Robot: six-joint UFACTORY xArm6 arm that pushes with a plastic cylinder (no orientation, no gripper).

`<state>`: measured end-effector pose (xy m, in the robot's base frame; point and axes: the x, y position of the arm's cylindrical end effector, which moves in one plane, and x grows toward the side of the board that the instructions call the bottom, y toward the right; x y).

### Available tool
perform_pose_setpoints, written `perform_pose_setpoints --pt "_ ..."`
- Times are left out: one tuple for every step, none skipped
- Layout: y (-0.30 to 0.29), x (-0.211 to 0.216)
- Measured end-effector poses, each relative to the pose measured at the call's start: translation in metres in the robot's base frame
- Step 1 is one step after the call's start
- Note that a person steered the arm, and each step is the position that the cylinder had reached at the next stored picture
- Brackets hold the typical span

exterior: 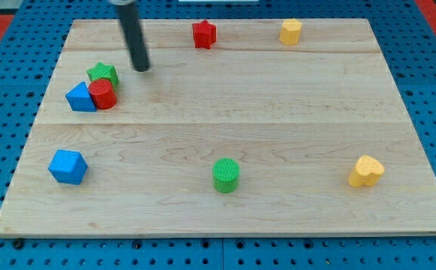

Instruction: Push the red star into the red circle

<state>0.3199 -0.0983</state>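
The red star lies near the view's top edge of the wooden board, a little left of centre. The red circle sits at the view's left, touching a green star above it and a blue block on its left. My tip is on the board between the two red blocks, just to the right of the green star and down-left of the red star. It touches no block.
A blue cube-like block lies at the lower left, a green cylinder at the bottom centre, a yellow heart at the lower right, and a yellow block at the top right. The board rests on a blue pegboard.
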Motion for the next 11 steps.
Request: perform_pose_setpoints --pt "0.056 -0.021" --pt "0.099 -0.053" --pt "0.112 -0.094" --pt "0.089 -0.119" --pt "0.058 -0.095" --pt "0.067 -0.046" --pt "0.029 -0.009" --pt "0.004 0.018" --pt "0.000 0.042" --pt "0.029 0.062" --pt "0.031 0.083"
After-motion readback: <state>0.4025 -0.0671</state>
